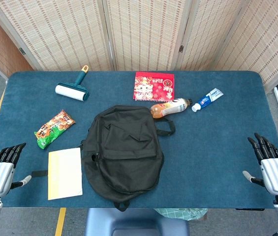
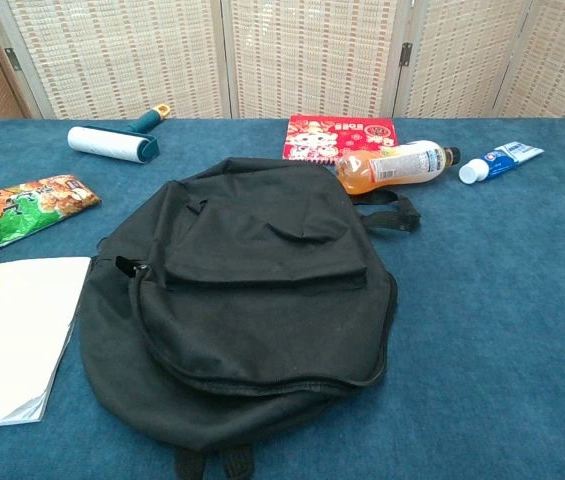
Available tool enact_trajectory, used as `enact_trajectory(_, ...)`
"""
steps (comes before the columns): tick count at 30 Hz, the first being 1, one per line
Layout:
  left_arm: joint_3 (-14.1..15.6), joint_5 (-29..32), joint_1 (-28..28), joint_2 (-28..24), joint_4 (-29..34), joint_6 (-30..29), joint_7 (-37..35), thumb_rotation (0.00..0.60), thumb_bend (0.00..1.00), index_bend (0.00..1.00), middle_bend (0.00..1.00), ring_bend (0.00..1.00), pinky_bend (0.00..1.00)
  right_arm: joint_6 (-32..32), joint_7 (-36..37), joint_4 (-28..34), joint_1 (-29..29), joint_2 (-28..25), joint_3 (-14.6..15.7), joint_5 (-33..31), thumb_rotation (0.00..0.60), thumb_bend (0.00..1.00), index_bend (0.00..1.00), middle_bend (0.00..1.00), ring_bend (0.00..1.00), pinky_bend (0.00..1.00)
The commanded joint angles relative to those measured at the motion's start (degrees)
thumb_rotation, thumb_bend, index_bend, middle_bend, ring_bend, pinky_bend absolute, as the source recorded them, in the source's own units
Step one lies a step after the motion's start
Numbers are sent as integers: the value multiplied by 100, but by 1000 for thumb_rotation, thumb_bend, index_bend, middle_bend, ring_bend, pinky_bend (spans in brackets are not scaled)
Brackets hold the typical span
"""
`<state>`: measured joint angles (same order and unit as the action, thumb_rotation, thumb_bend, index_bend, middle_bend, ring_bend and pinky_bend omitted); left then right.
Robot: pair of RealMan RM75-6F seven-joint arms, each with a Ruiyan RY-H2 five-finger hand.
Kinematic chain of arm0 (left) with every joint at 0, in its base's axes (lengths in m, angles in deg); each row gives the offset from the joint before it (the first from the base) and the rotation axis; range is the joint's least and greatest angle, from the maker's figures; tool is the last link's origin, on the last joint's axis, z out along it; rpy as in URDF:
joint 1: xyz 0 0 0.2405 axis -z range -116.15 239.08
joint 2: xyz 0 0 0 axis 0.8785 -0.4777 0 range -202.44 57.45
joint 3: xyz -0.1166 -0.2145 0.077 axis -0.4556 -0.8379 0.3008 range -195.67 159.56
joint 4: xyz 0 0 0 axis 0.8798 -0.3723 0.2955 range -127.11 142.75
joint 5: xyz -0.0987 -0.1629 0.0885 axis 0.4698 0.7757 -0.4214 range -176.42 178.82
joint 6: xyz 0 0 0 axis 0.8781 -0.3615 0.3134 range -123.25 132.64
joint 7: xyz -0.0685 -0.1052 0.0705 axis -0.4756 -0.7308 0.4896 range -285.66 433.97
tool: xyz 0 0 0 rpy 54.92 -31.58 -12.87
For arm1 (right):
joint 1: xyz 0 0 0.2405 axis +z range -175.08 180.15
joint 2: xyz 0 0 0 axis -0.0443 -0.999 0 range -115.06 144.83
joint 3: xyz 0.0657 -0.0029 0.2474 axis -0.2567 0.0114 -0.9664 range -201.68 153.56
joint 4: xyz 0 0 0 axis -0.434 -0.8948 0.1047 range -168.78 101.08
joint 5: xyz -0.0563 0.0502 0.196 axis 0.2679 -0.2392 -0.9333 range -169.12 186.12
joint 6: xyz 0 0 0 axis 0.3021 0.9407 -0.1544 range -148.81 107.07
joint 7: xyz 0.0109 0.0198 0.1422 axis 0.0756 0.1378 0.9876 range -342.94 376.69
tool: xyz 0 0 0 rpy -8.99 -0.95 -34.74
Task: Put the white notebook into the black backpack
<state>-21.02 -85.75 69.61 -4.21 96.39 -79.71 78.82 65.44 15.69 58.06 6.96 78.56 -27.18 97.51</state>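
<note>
Head view showed the white notebook lying just left of the black backpack; left robot hand and right robot hand were empty, fingers apart.

In the head view, the left hand sits at the lower left corner, its silver back turned up and its dark fingers stretched forward, close together and pointing up and slightly to the right. It holds nothing. The thumb sticks out sideways toward the middle. The right hand sits at the lower right corner in a mirrored pose, back up, dark fingers extended and lightly spread, also holding nothing. The chest view shows neither hand.
</note>
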Motion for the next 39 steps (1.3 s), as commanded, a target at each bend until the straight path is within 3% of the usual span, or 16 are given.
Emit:
enact_trajectory(1, -4, -15, -1, -7, -49, -15, -42, 600, 96, 110, 184, 173, 170, 18, 22, 6, 4, 7, -3, 26, 600, 0, 0, 26, 58, 143)
enact_trajectory(11, 25, -219, 130, 49, -400, 56, -356, 600, 106, 133, 207, 188, 173, -20, -59, 161, 62, -84, 0, 109, 600, 0, 0, 12, 58, 143)
enact_trajectory(22, 170, -722, 479, 352, -1300, 231, -947, 600, 336, 179, 237, 209, 187, -83, -136, 320, 111, -200, 34, 188, 600, 0, 0, 9, 59, 143)
enact_trajectory(27, 295, -1049, 646, 635, -2040, 184, -1347, 600, 304, 198, 237, 214, 203, -114, -128, 375, 135, -244, 46, 213, 600, 0, 0, 8, 59, 143)
enact_trajectory(34, 553, -1367, 838, 992, -2960, 244, -1751, 600, 151, 172, 226, 212, 204, -106, -112, 451, 158, -306, 62, 294, 600, 0, 0, 3, 58, 143)
enact_trajectory(39, 743, -1541, 843, 1281, -3482, 159, -1849, 600, 130, 164, 224, 211, 204, -112, -84, 435, 156, -290, 85, 306, 600, 0, 0, 2, 58, 143)
